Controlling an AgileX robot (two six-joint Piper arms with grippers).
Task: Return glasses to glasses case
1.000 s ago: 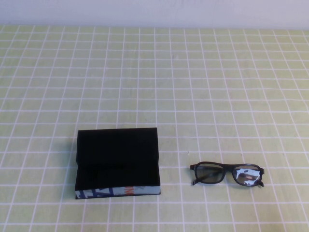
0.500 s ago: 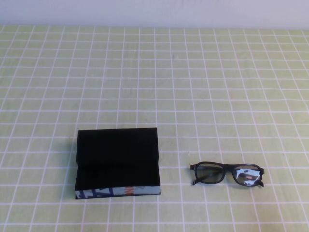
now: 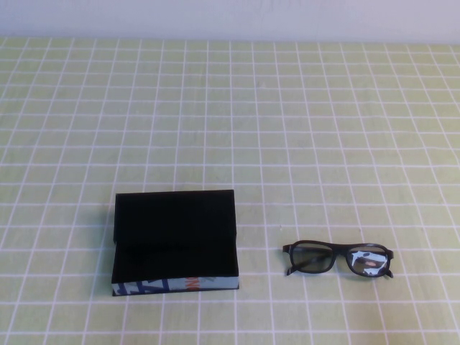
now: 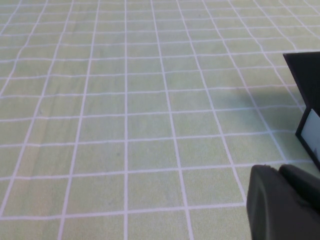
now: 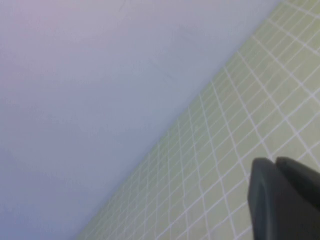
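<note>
The glasses case (image 3: pixel 176 241) is a black box standing open at the front left of the table, its lid raised at the back and its printed edge facing me. The black glasses (image 3: pixel 338 259) lie folded on the cloth to the right of the case, apart from it. Neither arm shows in the high view. My left gripper (image 4: pixel 280 172) is shut and empty, low over the cloth just left of the case, whose corner (image 4: pixel 306 85) shows in the left wrist view. My right gripper (image 5: pixel 276 162) is shut and empty, raised and facing the far wall.
A green cloth with a white grid (image 3: pixel 230 129) covers the table. A pale wall (image 3: pixel 230 18) runs along the far edge.
</note>
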